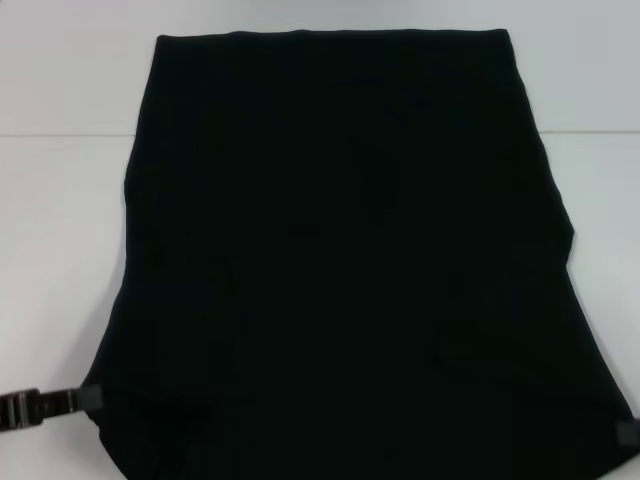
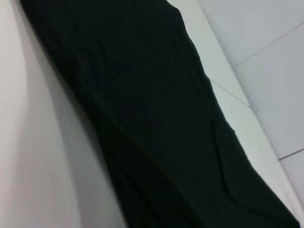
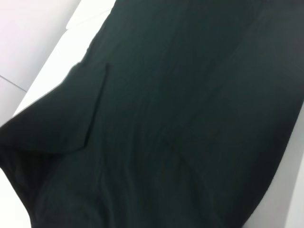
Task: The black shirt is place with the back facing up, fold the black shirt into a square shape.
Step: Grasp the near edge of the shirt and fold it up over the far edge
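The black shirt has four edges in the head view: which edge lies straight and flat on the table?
The far edge of the black shirt, a straight line. The near corners are at the left tool and right tool.

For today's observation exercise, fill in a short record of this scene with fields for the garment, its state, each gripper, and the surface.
garment: black shirt, plain side up, no lettering visible
state: sides appear folded in, forming a long panel wider at the near end
left gripper: at the near left corner of the shirt
right gripper: at the near right corner, mostly out of view
surface: white table
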